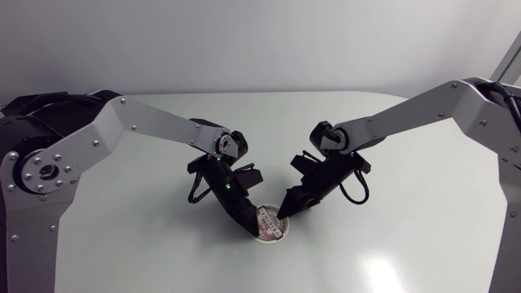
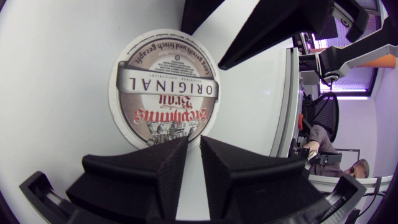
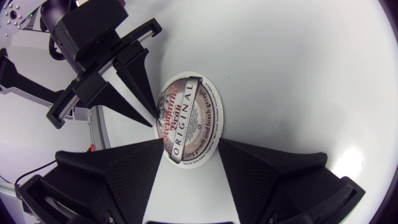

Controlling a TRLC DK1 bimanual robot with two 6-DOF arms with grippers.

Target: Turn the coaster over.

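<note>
The round coaster (image 1: 271,225) lies on the white table with its printed side up. My left gripper (image 1: 253,227) comes in from the left, shut, with its tips at the coaster's left edge. In the left wrist view the coaster (image 2: 165,87) shows face-on just ahead of the left gripper (image 2: 193,142), whose tips overlap its rim without clamping it. My right gripper (image 1: 285,212) stands open at the coaster's right side. The right wrist view has the coaster (image 3: 189,118) partly between the spread fingers of the right gripper (image 3: 189,163), with the left gripper's fingertips (image 3: 151,114) at its far edge.
Both arms meet over the middle of the white table (image 1: 391,163). No other object stands on it. The table's edge (image 2: 288,106) runs a little past the coaster in the left wrist view.
</note>
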